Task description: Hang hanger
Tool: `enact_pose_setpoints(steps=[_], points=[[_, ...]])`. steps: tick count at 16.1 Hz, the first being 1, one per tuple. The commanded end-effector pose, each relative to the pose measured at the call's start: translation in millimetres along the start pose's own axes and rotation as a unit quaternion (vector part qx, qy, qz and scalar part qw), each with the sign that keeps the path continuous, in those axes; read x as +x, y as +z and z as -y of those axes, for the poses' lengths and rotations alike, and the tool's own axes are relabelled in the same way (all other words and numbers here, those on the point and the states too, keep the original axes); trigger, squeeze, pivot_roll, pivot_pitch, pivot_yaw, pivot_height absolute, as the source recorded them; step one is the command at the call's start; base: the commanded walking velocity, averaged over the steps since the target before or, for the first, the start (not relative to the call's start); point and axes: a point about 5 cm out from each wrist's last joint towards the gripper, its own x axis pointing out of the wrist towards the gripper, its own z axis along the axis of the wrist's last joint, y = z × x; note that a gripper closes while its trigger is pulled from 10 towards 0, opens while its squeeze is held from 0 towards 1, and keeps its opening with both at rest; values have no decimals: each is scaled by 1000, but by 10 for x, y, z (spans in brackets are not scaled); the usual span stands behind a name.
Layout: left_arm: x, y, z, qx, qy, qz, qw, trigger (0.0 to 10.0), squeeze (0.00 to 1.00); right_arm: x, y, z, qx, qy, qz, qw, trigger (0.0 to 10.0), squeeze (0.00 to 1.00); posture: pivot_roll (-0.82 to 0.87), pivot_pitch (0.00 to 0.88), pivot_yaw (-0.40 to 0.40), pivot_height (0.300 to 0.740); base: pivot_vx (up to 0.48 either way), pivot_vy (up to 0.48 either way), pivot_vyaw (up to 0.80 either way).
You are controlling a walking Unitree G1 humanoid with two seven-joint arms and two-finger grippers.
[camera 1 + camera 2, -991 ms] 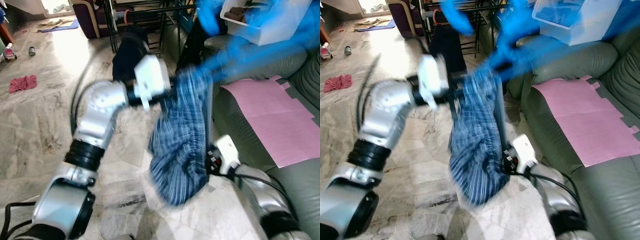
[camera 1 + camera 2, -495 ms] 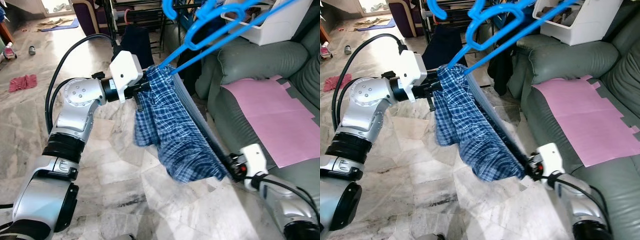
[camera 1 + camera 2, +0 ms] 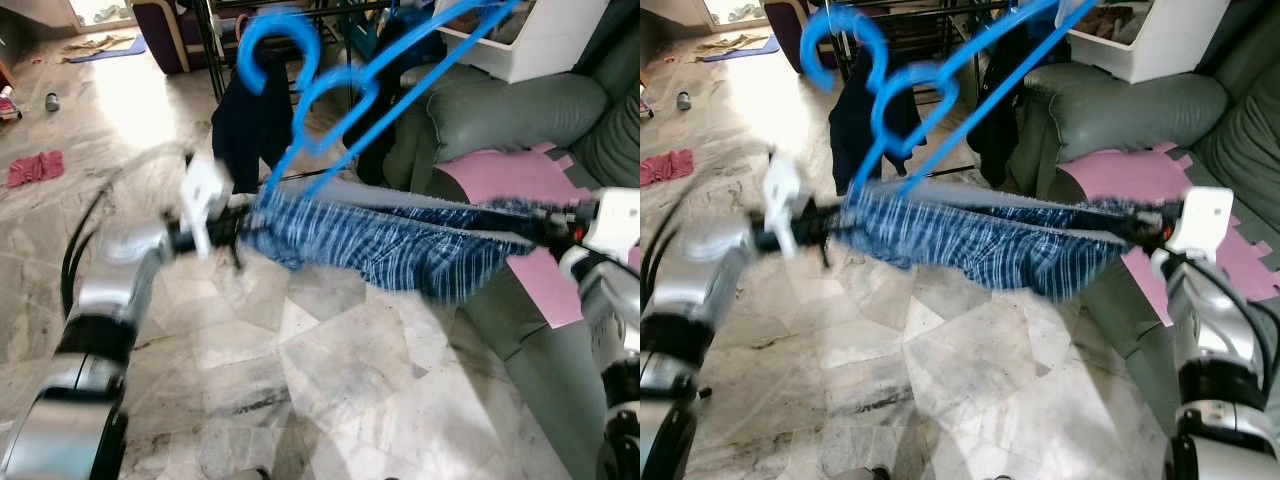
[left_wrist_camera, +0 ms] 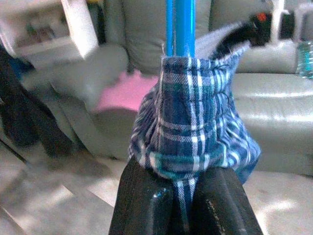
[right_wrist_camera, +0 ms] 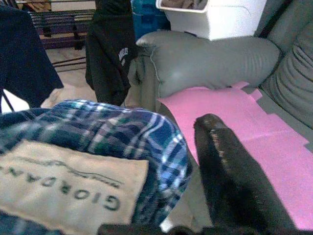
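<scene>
Marble floor (image 3: 330,380) underfoot, grey leather sofa (image 3: 520,110) with a pink sheet (image 3: 500,180) on its seat to the right, dark metal clothes rack (image 3: 260,30) at the back with a black garment (image 3: 250,130) hanging from it.

Left eye view: blue plastic hanger (image 3: 330,90) tilted high before the rack, hook toward the upper left, not yet over a rail. Blue plaid cotton shorts (image 3: 400,245) now pulled out nearly level between both arms, where half a second ago hung steeply, bunched toward the floor. Left end effector (image 3: 240,222) blurred at one end of the cloth; right end effector (image 3: 560,225) raised and swung out over the sofa edge since then. Judged: waistband being stretched wide on the hanger before hanging; rail still well apart.

Right eye view: same spread, white storage bin (image 3: 1150,35) on the sofa's far armrest.

Left wrist view: fingers (image 4: 146,205) narrow, pinching plaid fabric just below the blue hanger bar.

Right wrist view: one black finger (image 5: 234,181) beside the waistband label; whether clamped cannot be told.
</scene>
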Motion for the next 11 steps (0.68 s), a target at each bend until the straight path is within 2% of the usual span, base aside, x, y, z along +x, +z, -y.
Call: enact_pose_setpoints(steps=[1, 2, 5, 8, 10, 11], points=[[-129, 53, -45, 2, 6, -2, 1000, 0, 0, -25, 17, 163, 8, -41, -4, 999, 0, 0, -37, 102, -3, 740, 0, 0, 0], [-150, -138, 132, -33, -46, -32, 998, 0, 0, 49, 121, 95, 15, -38, 10, 999, 0, 0, -37, 100, -7, 740, 0, 0, 0], [-163, -298, 311, -71, -94, -57, 991, 0, 0, 113, 174, 17, 19, -35, 16, 999, 0, 0, -43, 97, -11, 740, 0, 0, 0], [-129, -328, 417, -97, -124, -56, 986, 0, 0, 138, 114, -58, 21, -30, 5, 999, 0, 0, -42, 96, -11, 740, 0, 0, 0], [-155, -374, 537, -113, -168, -78, 976, 0, 0, 142, 86, -56, 22, -34, -1, 999, 0, 0, -43, 96, -8, 740, 0, 0, 0], [-157, -402, 560, -114, -173, -87, 974, 0, 0, 149, 90, -51, 21, -35, -1, 999, 0, 0, -46, 97, -5, 740, 0, 0, 0]])
